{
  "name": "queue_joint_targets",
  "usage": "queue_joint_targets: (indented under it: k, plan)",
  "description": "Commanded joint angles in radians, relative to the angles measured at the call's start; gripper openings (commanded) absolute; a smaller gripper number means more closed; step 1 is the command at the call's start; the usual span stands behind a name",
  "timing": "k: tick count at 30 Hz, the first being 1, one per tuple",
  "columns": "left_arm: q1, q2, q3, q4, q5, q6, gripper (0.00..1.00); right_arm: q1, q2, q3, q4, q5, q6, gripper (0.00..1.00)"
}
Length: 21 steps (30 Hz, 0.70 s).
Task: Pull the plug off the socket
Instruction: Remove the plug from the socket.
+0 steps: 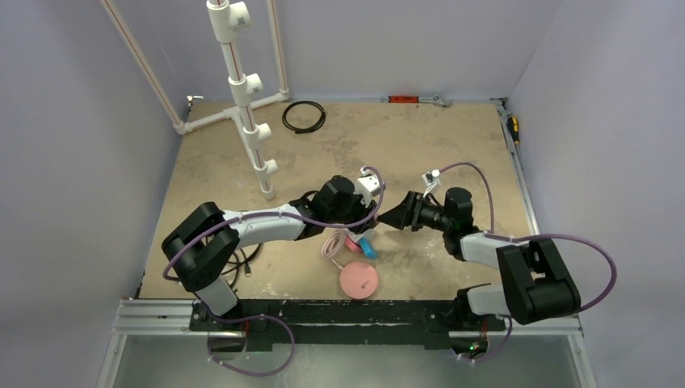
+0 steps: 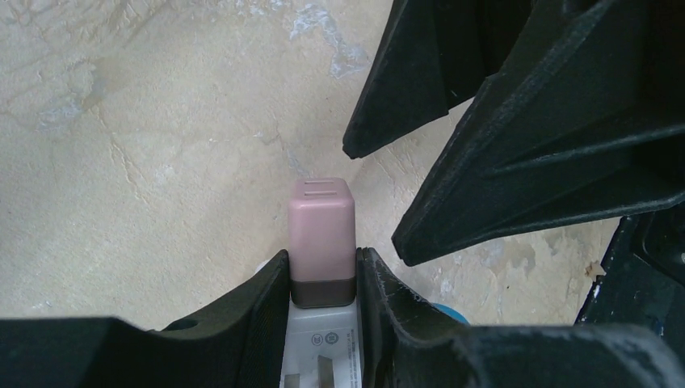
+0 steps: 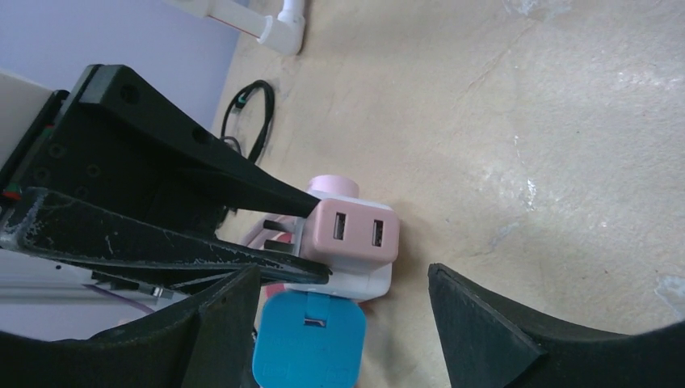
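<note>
Table [image 1: 452, 153]: sandy, mottled top. The action is mid-table, btw the two arms.

Left pincer [image 2: 323, 263]: closed down narrow on the socket [image 3: 367, 284], clamping two opposite faces, w/ its tips reaching up to the plug's base. Right pincer [image 3: 342, 279]: wide open, nothing in it, aimed head-on at the plug [image 3: 355, 230]. Its jaws stand either side of the plug, apart from it.

Socket sits in the left grip, plug end toward the right arm. Can't tell if it's lifted clear of the table. Handling, as a guess: hard plastic, light, stiff, so it takes a firm squeeze w/o damage. The faces are smooth and prob slippery, so the hold must resist the tug.

Plug, same guess: light, rigid, glossy. Only the prongs' friction should hold it in. Best grab is the two flat long sides, out past the left tips. There's not much body showing there, so slip risk is real. Pull straight along its axis, no twisting, or the prongs may bind.

Looks: the socket is a small white cube w/ grey print and a dark slot. A blue plug [image 3: 305, 343] sits against another face, seemingly plugged in. The plug is a dusty-pink block w/ rounded edges, a darker band at the base and two USB ports on the end face.
</note>
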Motion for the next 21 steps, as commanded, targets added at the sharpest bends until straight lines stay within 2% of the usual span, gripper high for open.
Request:
queue_joint_targets:
  k: [1, 11, 21]
  plan:
    - [-0.007, -0.051, 0.004, 0.087, 0.053, 0.014, 0.27, 0.004, 0.017, 0.007, 0.103, -0.046, 0.046, 0.78]
    - [-0.022, -0.052, 0.000, 0.091, 0.082, 0.035, 0.26, 0.005, 0.087, 0.043, 0.068, -0.042, 0.026, 0.68]
    - [-0.032, -0.037, 0.010, 0.084, 0.090, 0.044, 0.26, 0.009, 0.113, 0.050, 0.072, -0.047, 0.021, 0.62]
